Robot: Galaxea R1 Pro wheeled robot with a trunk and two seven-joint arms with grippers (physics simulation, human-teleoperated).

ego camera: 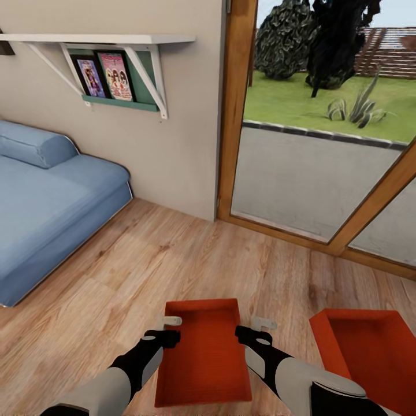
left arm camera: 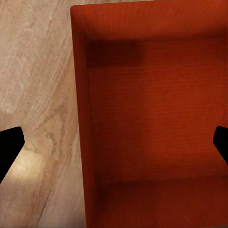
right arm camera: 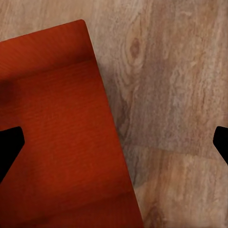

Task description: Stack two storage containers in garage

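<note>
Resting on the wood floor [ego camera: 115,271] of the living room, one bin [ego camera: 203,352] lies between the two arms, open side up. A second bin [ego camera: 370,352] sits on the floor near the first, on its right, tilted relative to it, the two apart. The left end effector [ego camera: 171,321] hangs over the first bin's left wall, its fingers spread wide; in the left wrist view one dark fingertip [left arm camera: 9,147] is over the floor and the other over the bin's [left arm camera: 152,118] ribbed bottom. The right end effector [ego camera: 263,323] hangs over the same bin's right wall, also spread wide, one fingertip [right arm camera: 9,149] over the bin [right arm camera: 57,133] and the other over the floor [right arm camera: 175,95]. Neither grips anything. Beyond the first bin to its left stands a blue sofa [ego camera: 46,202] against the beige wall, with a shelf [ego camera: 110,52] above it; beyond to the right is a wood-framed glass door [ego camera: 318,144] onto a garden.
</note>
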